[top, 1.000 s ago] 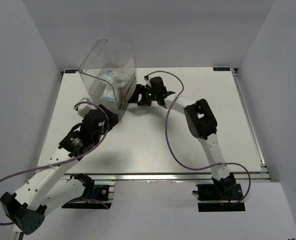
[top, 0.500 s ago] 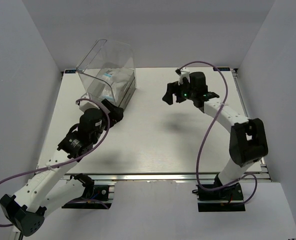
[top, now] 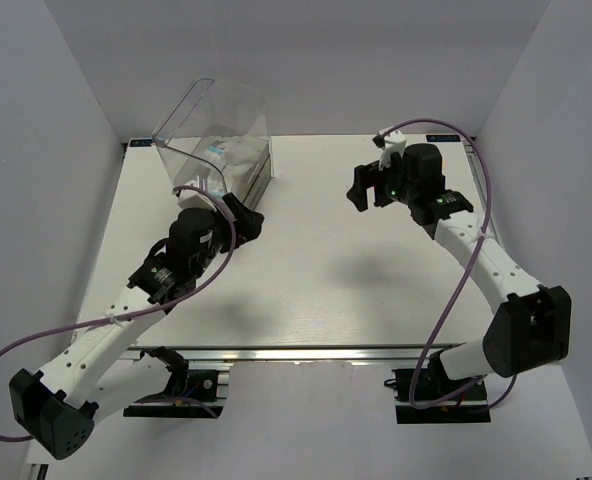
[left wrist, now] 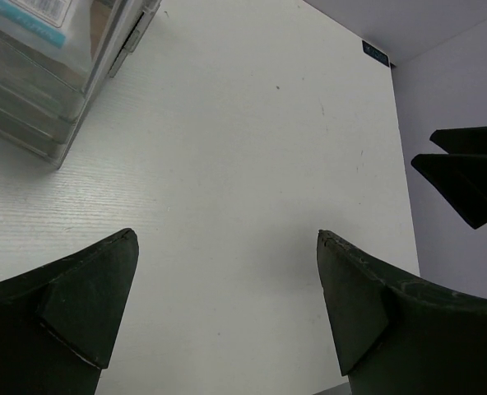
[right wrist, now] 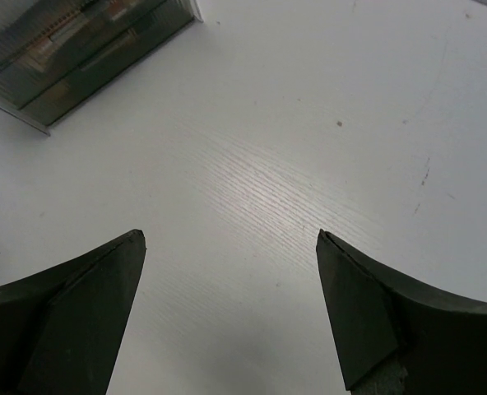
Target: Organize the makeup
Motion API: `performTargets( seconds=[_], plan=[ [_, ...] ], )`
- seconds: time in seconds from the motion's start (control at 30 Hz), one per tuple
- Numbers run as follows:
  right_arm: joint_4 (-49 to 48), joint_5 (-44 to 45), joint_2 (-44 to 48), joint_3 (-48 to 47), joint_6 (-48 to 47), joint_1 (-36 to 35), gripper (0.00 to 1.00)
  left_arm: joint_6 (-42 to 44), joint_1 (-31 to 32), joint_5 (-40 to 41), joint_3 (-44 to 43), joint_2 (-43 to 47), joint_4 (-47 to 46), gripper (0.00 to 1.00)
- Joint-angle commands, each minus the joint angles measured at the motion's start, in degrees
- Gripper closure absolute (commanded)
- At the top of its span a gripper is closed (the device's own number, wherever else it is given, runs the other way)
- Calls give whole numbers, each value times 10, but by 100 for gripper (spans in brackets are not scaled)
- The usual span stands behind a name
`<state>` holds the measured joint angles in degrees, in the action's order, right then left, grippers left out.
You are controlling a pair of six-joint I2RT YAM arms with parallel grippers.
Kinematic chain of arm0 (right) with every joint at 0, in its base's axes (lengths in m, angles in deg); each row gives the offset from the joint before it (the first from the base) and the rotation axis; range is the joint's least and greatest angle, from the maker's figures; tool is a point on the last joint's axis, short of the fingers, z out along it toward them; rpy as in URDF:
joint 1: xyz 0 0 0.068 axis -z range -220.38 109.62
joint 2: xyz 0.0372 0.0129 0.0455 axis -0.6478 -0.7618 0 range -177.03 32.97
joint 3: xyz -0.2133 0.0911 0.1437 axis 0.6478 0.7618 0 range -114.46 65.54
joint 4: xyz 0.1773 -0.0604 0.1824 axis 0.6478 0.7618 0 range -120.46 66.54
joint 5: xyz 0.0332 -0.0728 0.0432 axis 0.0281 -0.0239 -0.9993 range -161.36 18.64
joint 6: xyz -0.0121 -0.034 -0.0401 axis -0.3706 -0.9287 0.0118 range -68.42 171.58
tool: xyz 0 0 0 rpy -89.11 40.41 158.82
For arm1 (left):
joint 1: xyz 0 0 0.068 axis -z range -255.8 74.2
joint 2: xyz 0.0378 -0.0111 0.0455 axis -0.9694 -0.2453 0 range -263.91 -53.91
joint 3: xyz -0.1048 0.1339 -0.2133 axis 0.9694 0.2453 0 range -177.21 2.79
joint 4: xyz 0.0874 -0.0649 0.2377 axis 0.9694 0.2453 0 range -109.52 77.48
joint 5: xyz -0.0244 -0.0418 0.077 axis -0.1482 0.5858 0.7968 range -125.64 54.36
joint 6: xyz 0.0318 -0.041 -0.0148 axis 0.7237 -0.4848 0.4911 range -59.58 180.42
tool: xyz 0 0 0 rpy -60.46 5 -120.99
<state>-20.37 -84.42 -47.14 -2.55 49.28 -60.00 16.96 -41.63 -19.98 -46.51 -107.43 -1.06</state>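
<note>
Since half a second ago the right gripper (top: 364, 192) has drifted rightward, further from the clear box (top: 191, 120), and the left gripper (top: 246, 215) has edged forward beside it. Both hang over the white table (top: 306, 290), fingers spread wide, holding nothing. Inside the box, at the far left, lie white-and-blue packets (top: 221, 158).
</note>
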Motion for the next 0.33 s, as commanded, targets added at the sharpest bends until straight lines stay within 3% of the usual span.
performTargets(
  seconds=[0.0, 0.3],
  plan=[
    [51, 41, -4, -27, 19, 2, 11, 22, -4, -27, -27, -1, -26, 2],
    [41, 44, 10, -10, 10, 2, 11, 30, -4, -43, -34, -6, -33, 2]
  ],
)
